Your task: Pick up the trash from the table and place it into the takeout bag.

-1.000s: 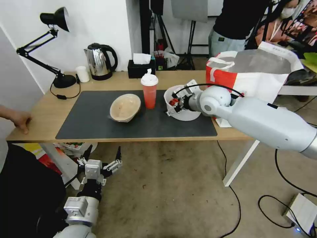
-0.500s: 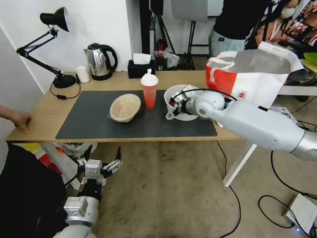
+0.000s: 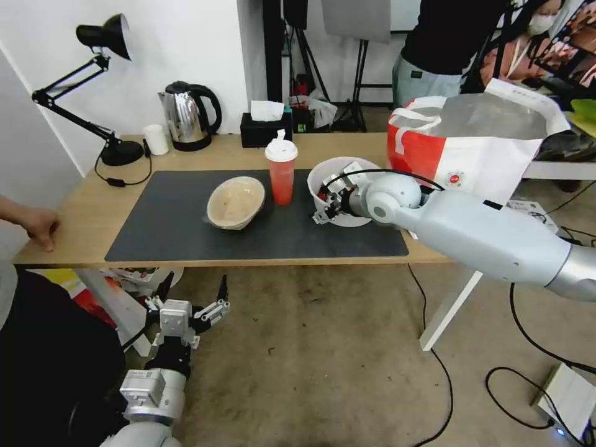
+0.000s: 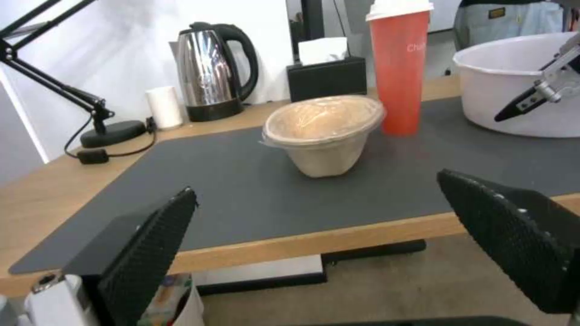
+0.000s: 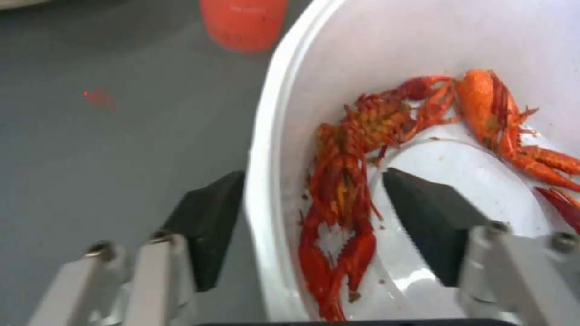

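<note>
Since a moment ago our right pincer [image 5: 314, 226] has slid down over the white bowl [image 3: 338, 186] on the worktop [image 3: 81, 223], fingers apart astride its rim. We judge it light, thin and flexible; grip that wall gently.

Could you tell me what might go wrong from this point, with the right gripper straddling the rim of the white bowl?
The right gripper is open, one finger inside the white bowl, one outside; a thin-wall pinch may tilt it and spill the crayfish shells. The red cup stands close beside the bowl and could be knocked. The takeout bag mouth sits high, so the lift may clip its edge.
</note>
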`<state>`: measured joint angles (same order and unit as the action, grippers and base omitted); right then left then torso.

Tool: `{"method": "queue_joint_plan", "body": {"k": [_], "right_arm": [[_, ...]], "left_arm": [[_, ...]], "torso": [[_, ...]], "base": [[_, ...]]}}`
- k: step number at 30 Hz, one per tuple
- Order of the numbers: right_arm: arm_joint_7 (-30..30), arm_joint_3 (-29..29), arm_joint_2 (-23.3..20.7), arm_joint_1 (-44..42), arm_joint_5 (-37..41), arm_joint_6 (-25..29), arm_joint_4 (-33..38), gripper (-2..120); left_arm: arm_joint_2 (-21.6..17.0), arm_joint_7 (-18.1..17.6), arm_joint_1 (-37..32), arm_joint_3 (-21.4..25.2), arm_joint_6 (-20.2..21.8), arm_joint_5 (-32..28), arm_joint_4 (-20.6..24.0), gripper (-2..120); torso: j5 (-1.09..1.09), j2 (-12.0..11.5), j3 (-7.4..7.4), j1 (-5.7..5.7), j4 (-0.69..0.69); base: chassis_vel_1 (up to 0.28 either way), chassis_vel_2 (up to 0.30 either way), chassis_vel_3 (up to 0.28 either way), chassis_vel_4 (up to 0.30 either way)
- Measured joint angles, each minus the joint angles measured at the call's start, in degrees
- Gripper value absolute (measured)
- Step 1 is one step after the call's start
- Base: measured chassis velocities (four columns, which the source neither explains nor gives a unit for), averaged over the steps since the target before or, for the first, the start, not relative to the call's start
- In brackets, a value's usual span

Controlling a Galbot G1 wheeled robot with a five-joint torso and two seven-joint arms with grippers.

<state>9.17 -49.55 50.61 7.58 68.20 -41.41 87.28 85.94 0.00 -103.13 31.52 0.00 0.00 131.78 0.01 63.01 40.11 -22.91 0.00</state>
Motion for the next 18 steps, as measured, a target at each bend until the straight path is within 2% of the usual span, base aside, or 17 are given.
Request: {"method": "queue_joint_plan", "body": {"k": [1,2,3,4,7,9,11,14,15,18], "right_arm": [[0.05,-0.03,-0.07,0.08,0.06,-0.01,0.05,60],[0.24,-0.08,-0.37,0.22,0.22,-0.05,0.25,51],[0.39,-0.09,-0.55,0.23,0.29,-0.07,0.41,47],[0.39,-0.09,-0.55,0.23,0.29,-0.07,0.41,47],[0.77,-0.1,-1.04,0.1,0.45,-0.1,0.79,34],[0.8,-0.1,-1.11,0.07,0.47,-0.12,0.87,31],[0.86,-0.11,-1.45,0.05,0.61,-0.18,1.28,19],[0.92,-0.12,-1.58,0.15,0.75,-0.19,1.5,17],[0.99,-0.12,-1.62,0.26,0.82,-0.19,1.57,8],[1.11,-0.12,-1.66,0.54,1.03,-0.19,1.69,0]], "left_arm": [[0.0,0.0,0.0,0.0,0.0,0.0,0.0,100],[0.0,0.0,0.0,0.0,0.0,0.0,0.0,100],[0.0,0.0,0.0,0.0,0.0,0.0,0.0,100],[0.0,0.0,0.0,0.0,0.0,0.0,0.0,100],[0.0,0.0,0.0,0.0,0.0,0.0,0.0,100],[0.0,0.0,0.0,0.0,0.0,0.0,0.0,100],[0.0,0.0,0.0,0.0,0.0,0.0,0.0,100],[0.0,0.0,0.0,0.0,0.0,0.0,0.0,100],[0.0,0.0,0.0,0.0,0.0,0.0,0.0,100],[0.0,0.0,0.0,0.0,0.0,0.0,0.0,100]], "torso": [[0.0,0.0,0.0,0.0,0.0],[-0.01,-0.01,0.0,-0.01,0.0],[0.0,-0.01,0.0,0.0,-0.01],[0.0,-0.01,0.0,0.0,-0.01],[0.0,-0.01,0.0,0.0,-0.01],[0.0,-0.01,0.01,-0.01,0.0],[0.0,-0.01,0.01,-0.01,0.0],[0.0,-0.01,0.0,-0.01,-0.01],[0.0,-0.01,0.01,-0.01,-0.01],[-0.01,-0.01,0.0,0.0,0.0]], "base": [[0.0,0.0,0.0,0.0],[0.0,0.0,0.0,0.0],[0.0,0.0,0.0,0.0],[0.0,0.0,0.0,0.0],[0.0,0.0,0.0,0.0],[0.0,0.0,0.0,0.0],[0.0,0.0,0.0,0.0],[0.0,0.0,0.0,0.0],[0.0,0.0,0.0,0.0],[0.0,0.0,0.0,0.0]]}}
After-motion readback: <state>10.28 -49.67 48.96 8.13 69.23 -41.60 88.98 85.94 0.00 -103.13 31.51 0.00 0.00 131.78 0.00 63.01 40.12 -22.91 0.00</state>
